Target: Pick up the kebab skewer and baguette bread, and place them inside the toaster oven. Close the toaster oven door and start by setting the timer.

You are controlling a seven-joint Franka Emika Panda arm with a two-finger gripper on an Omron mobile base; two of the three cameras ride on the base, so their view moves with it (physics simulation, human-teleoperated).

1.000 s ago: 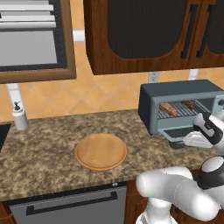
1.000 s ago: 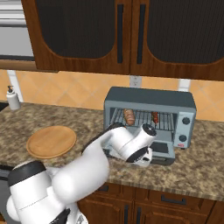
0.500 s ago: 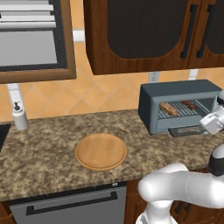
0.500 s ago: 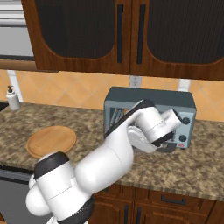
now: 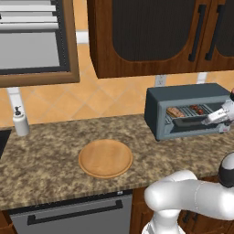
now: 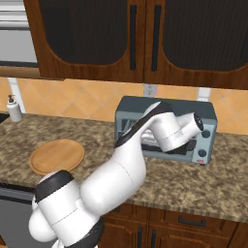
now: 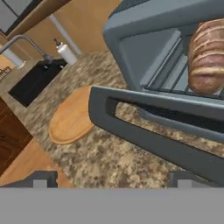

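End effector (image 5: 218,117): jaws spread wide, nothing between them; it hovered right at the half-raised toaster oven door (image 7: 144,135), with the finger tips (image 7: 41,180) low on either side; whether it touched the door could not be told.
Toaster oven (image 5: 185,98): on the counter (image 5: 55,151) against the tiled wall, door partway up, half closed.
Baguette bread (image 7: 206,57): lying on the wire rack (image 7: 173,74) inside the oven, toward its left side in the left base view.
Kebab skewer (image 5: 197,109): on the same rack, just right of the bread.
Wooden board (image 5: 105,158): round, on the counter, well apart from the oven.
Soap bottle (image 5: 20,123): upright near the wall, far left.
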